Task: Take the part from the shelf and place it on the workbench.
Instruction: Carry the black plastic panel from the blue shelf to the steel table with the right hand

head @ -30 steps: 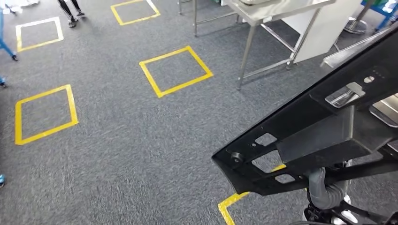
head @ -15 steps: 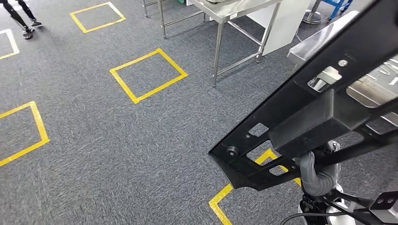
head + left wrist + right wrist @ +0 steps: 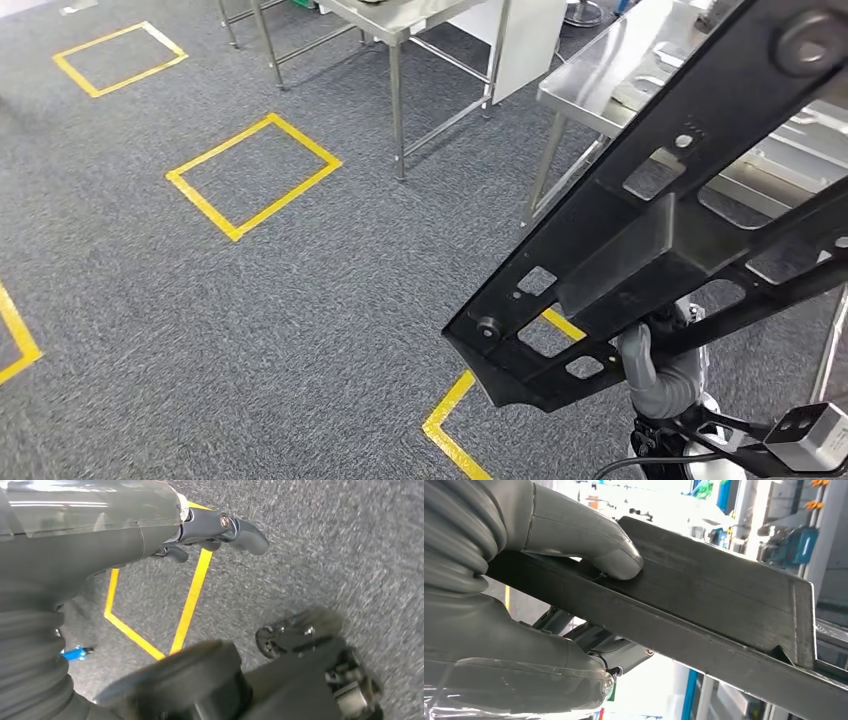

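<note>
A long black metal part (image 3: 640, 240) with several cut-outs slants from the lower middle of the head view up to its top right corner. My right hand (image 3: 655, 378) grips it from below, near the part's lower end. In the right wrist view the thumb (image 3: 594, 547) presses on the part's dark bar (image 3: 724, 600) and the hand (image 3: 499, 625) wraps under it. A steel workbench (image 3: 600, 70) stands at the upper right, partly behind the part. My left hand (image 3: 150, 530) hangs over the carpet with its fingers apart, holding nothing.
A second steel table (image 3: 400, 20) on thin legs stands at the top centre with a white panel (image 3: 525, 40) beside it. Yellow tape squares (image 3: 255, 175) mark the grey carpet, and one tape corner (image 3: 450, 425) lies near my feet.
The whole picture has slid left as the camera turned right. The workbench now shows more fully at the upper right. The part stays in my right hand.
</note>
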### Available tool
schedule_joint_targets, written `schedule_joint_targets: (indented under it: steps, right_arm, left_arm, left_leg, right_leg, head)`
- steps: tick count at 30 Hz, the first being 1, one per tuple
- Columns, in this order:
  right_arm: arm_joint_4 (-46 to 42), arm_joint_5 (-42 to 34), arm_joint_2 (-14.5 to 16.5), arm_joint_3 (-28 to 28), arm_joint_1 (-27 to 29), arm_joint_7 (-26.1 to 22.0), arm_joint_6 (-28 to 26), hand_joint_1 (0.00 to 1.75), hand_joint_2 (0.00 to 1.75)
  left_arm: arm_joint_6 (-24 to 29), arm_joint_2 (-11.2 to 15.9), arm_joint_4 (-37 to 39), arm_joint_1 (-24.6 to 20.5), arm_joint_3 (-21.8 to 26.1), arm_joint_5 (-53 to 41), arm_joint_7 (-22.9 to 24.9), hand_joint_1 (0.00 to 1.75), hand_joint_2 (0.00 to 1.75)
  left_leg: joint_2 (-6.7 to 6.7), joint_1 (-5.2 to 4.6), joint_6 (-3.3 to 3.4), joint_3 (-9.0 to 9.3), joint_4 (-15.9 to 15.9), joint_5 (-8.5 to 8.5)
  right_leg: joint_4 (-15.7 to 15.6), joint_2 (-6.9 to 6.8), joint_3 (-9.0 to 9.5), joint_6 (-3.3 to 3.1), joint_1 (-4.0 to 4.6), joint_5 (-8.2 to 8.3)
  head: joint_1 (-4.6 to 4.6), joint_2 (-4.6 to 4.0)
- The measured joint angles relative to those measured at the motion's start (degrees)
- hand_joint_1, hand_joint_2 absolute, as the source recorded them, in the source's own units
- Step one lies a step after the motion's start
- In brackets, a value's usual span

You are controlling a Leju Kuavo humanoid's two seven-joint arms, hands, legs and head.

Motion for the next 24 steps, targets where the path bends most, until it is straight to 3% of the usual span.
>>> schedule_joint_targets:
  steps: [2,4,5,6,8,10,12,14,16,18,20,21,22,24]
  right_arm:
    - [-0.16,0.08,-0.02,0.12,0.26,-0.3,0.25,1.75,1.75]
    - [-0.12,0.07,-0.04,0.27,0.42,-0.4,0.52,1.75,1.75]
    - [-0.08,0.1,-0.04,0.34,0.62,-0.45,0.63,1.75,1.75]
    - [-0.04,0.14,-0.04,0.41,0.85,-0.55,0.7,1.75,1.75]
    - [-0.03,0.25,-0.04,0.45,1.35,-0.95,0.74,1.75,1.75]
    - [-0.05,0.32,-0.04,0.44,1.71,-1.39,0.72,1.75,1.75]
    - [-0.13,0.35,0.01,0.44,1.84,-1.48,0.72,1.75,1.75]
    - [-0.28,0.34,0.14,0.43,1.87,-1.15,0.71,1.75,1.75]
    - [-0.46,0.18,0.23,0.4,1.48,-0.53,0.81,1.75,1.75]
    - [-0.53,-0.08,0.26,0.45,0.45,0.12,1.12,1.75,1.75]
    - [-0.37,-0.36,0.28,0.51,-0.48,0.56,1.53,1.75,1.75]
    - [-0.21,-0.49,0.28,0.52,-0.78,0.74,1.7,1.75,1.75]
    - [-0.04,-0.61,0.28,0.52,-1.08,0.87,1.84,1.75,1.75]
    - [0.22,-0.86,0.29,0.51,-1.72,1.01,1.97,1.75,1.75]
  left_arm:
    - [0.03,0.01,0.0,0.07,0.02,0.32,0.26,0.0,1.75]
    - [0.01,0.02,0.01,-0.02,0.1,0.67,0.39,0.0,1.75]
    - [-0.01,0.02,0.01,-0.14,0.15,0.79,0.45,0.0,1.75]
    - [-0.02,0.02,0.01,-0.25,0.17,0.81,0.53,0.0,1.75]
    - [-0.03,0.05,-0.01,-0.2,0.18,0.78,0.75,0.0,1.75]
    - [-0.08,0.1,0.01,0.02,0.19,0.77,0.85,0.0,1.75]
    - [-0.1,0.1,0.02,0.08,0.2,0.77,0.68,0.0,1.75]
    - [-0.08,-0.07,0.02,-0.04,0.2,0.78,0.29,0.0,1.75]
    - [0.09,-0.36,0.02,-0.04,0.2,0.89,-0.52,0.0,1.75]
    - [0.45,-0.57,0.02,0.16,0.23,1.25,-1.73,0.0,1.75]
    - [0.84,-0.78,0.02,0.3,0.27,1.6,-2.73,0.0,1.75]
    - [1.0,-0.91,0.02,0.3,0.29,1.69,-3.08,0.0,1.75]
    - [1.1,-1.08,0.02,0.27,0.3,1.74,-3.36,0.0,1.75]
    - [1.19,-1.45,0.02,0.2,0.31,1.74,-3.64,0.0,1.75]
  left_leg:
    - [-3.02,0.27,-0.52,-1.96,4.83,-2.89]
    - [-5.05,0.44,-0.78,-5.87,12.88,-6.25]
    - [-5.3,0.48,-0.86,-7.26,15.51,-6.73]
    - [-5.4,0.5,-0.87,-7.71,16.05,-6.06]
    - [-6.14,0.6,-0.67,-5.58,10.55,-1.83]
    - [-8.71,0.82,-0.31,-2.62,3.3,1.21]
    - [-10.12,0.88,0.11,-1.57,0.48,1.44]
    - [-8.97,0.85,0.76,-1.45,0.04,1.57]
    - [-7.47,0.94,1.53,-1.2,-0.54,1.88]
    - [-5.85,0.88,1.95,-1.11,-0.84,1.97]
    - [-4.25,0.74,2.05,-1.13,-0.8,1.85]
    - [-3.49,0.71,2.03,-1.1,-0.77,1.75]
    - [-2.79,0.71,1.96,-1.01,-0.73,1.62]
    - [-1.53,0.65,1.68,-0.67,-0.59,1.24]
  right_leg:
    - [-0.4,1.25,0.39,-0.46,-0.41,0.22]
    - [-0.34,2.59,0.4,-0.68,-0.39,0.21]
    - [-0.27,3.34,0.42,-0.7,-0.38,0.16]
    - [-0.17,4.16,0.47,-0.68,-0.36,0.11]
    - [0.1,5.85,0.62,-0.48,-0.39,-0.09]
    - [0.56,7.44,0.38,-0.07,-0.35,-0.28]
    - [0.85,8.8,-0.25,0.57,-0.46,-0.19]
    - [0.84,9.72,-0.68,1.33,-0.66,0.01]
    - [2.76,7.25,-1.72,1.93,-0.57,-1.23]
    - [9.19,3.35,-4.96,2.42,-0.58,-4.59]
    - [16.17,2.02,-8.51,2.82,-0.79,-7.09]
    - [17.23,1.82,-9.06,2.92,-0.86,-6.88]
    - [15.93,1.58,-8.4,2.95,-0.88,-5.61]
    - [8.06,-0.22,-4.26,2.66,-0.73,-1.87]
  head:
    - [-0.01,0.0]
    - [-0.02,0.0]
    - [-0.02,0.0]
    - [-0.02,0.0]
    - [-0.02,0.0]
    - [-0.01,0.0]
    - [-0.01,0.0]
    - [-0.01,0.0]
    - [0.0,0.0]
    - [0.0,0.0]
    - [-0.01,0.0]
    - [0.0,0.0]
    - [0.0,0.0]
    - [0.01,0.0]
